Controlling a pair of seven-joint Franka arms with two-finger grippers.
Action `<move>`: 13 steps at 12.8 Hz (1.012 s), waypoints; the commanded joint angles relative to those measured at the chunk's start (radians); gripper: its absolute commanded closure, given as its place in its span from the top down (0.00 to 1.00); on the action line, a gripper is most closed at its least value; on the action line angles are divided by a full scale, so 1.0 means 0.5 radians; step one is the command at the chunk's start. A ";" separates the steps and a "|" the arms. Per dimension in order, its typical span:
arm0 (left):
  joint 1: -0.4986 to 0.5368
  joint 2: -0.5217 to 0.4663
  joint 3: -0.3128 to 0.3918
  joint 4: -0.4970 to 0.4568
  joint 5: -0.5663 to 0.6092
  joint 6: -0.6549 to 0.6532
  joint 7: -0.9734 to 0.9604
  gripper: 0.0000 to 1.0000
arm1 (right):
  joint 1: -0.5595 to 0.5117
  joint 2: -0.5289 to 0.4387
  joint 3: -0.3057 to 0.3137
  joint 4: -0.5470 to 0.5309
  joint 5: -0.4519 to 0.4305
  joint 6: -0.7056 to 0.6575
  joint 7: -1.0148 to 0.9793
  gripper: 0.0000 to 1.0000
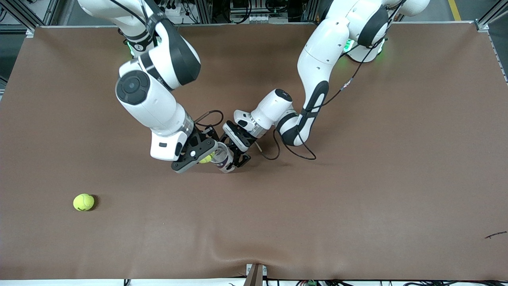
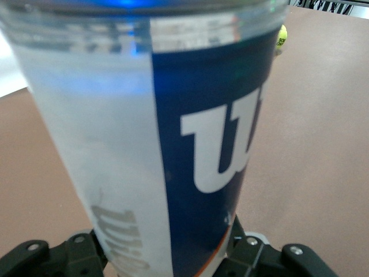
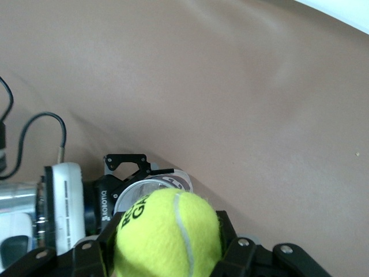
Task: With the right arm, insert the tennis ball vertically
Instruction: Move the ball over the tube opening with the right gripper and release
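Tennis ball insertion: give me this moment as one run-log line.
right claw: shut on tennis ball, beside can mouth | left claw: around can | second ball: on table | insertion: not yet done

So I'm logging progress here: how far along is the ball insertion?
Done: the right gripper has a tennis ball clamped in its jaws, just beside the open mouth of the can that the left gripper holds. In hand: lining up. Left: dropping it in. A second ball lies loose on the table.
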 commanded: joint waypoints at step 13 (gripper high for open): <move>-0.028 0.036 0.034 0.058 -0.033 0.048 0.000 0.76 | 0.132 -0.035 -0.008 -0.222 -0.036 0.151 -0.081 1.00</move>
